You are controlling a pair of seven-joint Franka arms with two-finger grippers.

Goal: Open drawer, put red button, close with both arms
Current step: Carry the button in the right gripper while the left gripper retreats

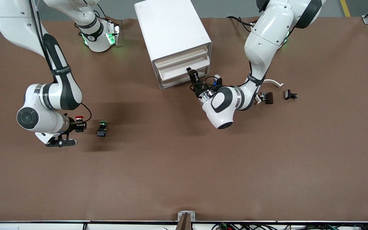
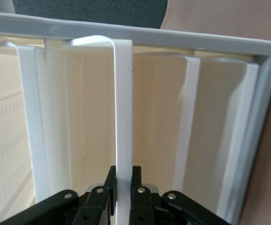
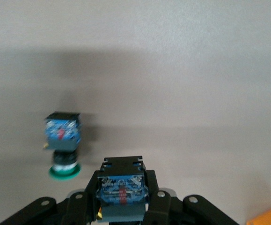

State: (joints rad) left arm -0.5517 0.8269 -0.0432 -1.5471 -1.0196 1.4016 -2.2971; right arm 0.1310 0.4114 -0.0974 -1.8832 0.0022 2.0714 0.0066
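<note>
We are seeing the right gripper [image 1: 79,124] clenching the red button [image 1: 79,118] between its fingers, beside the green button [image 1: 102,128]. The left gripper [image 1: 191,74] is pinching the drawer handle [image 2: 123,122] of the cabinet [image 1: 171,35].

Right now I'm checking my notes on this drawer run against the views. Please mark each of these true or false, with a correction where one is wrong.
1. The right claw is shut on the red button. True.
2. The left claw grips a drawer handle of the white drawer cabinet. True.
3. The green button is inside a drawer. False: it lies on the brown table, beside the right claw.
4. The left claw stands open over the table. False: it is shut on the handle.
5. Two small black clips lie toward the left arm's end of the table. True.
</note>
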